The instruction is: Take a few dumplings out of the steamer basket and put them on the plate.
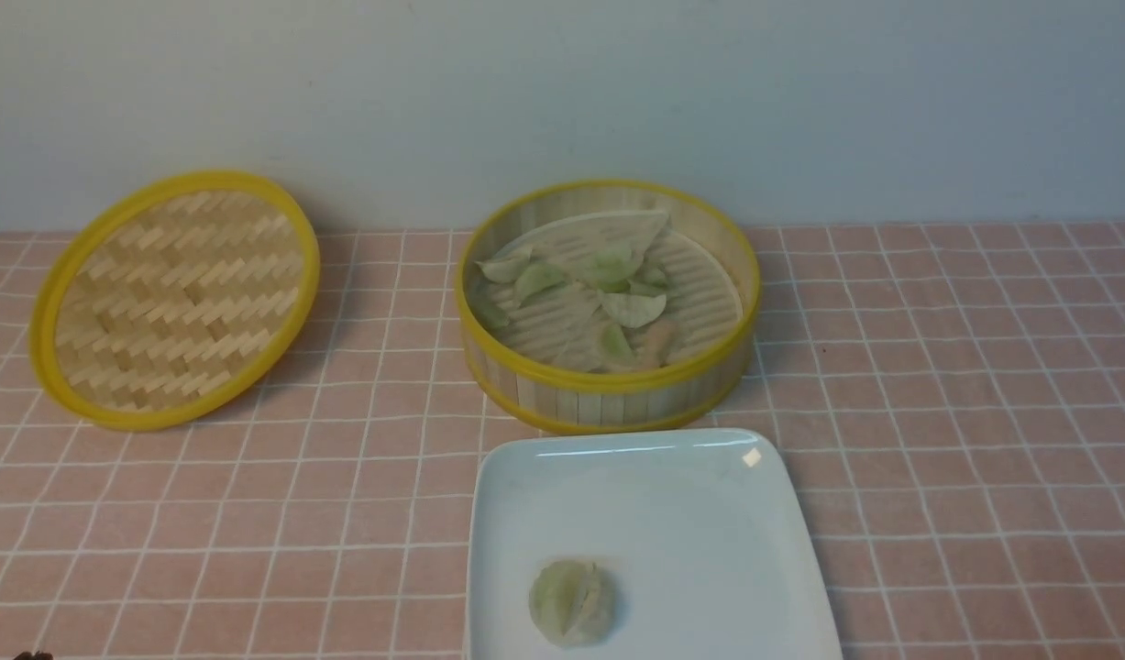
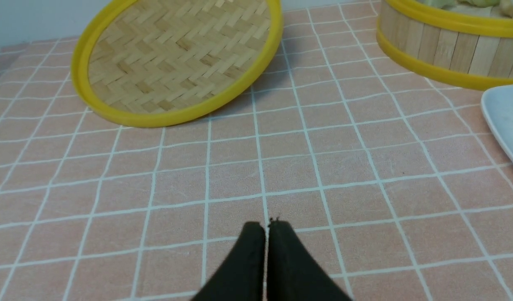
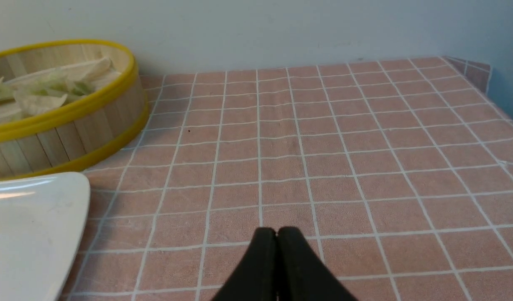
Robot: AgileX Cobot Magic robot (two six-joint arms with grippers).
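Note:
The steamer basket [image 1: 608,380] stands at the table's middle, against the far side of the plate [image 1: 709,513]. Several pale green dumplings [image 1: 631,307] lie on its slatted floor. One dumpling [image 1: 571,600] lies on the plate's near left part. The basket [image 2: 444,46] and a plate corner [image 2: 505,115] show in the left wrist view, and the basket [image 3: 68,125] and plate [image 3: 30,234] in the right wrist view. My left gripper [image 2: 266,225] is shut and empty over bare cloth. My right gripper [image 3: 276,232] is shut and empty over bare cloth. Neither gripper shows in the front view.
The flat woven lid [image 1: 172,298] with a yellow rim leans tilted at the back left; it also shows in the left wrist view [image 2: 177,58]. A pink checked cloth [image 1: 965,394] covers the table. A pale wall stands behind. The table's right edge [image 3: 488,75] shows in the right wrist view.

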